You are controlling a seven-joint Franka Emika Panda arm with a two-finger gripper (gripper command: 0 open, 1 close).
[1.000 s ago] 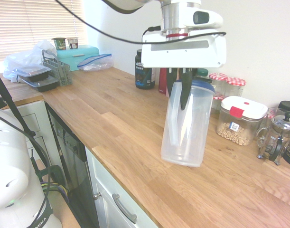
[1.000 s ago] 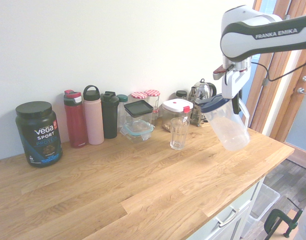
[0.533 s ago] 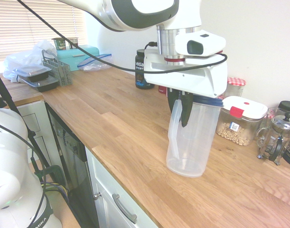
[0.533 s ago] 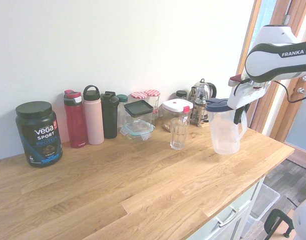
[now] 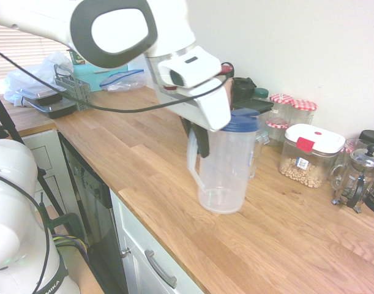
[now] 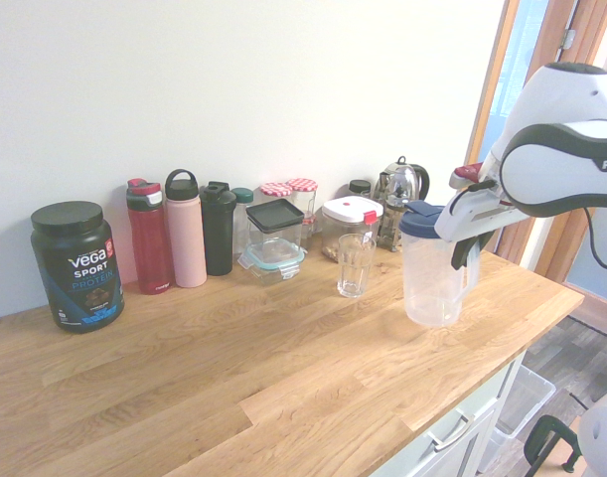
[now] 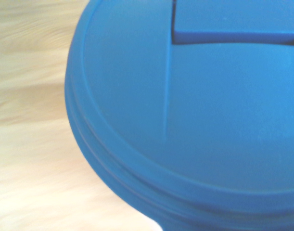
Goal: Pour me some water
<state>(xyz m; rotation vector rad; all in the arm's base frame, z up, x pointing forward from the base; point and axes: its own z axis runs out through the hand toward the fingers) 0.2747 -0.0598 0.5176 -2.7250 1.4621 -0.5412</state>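
Wrist view — blue pitcher lid, wooden counter

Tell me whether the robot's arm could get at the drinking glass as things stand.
Probably not yet: the gripper is shut on the pitcher's handle, though nothing seems to stand between pitcher and glass.

A wooden counter carries a drinking glass. Left of the glass, in the second exterior view, stand a black tub, a red bottle and a pink bottle; right of it, the pitcher.
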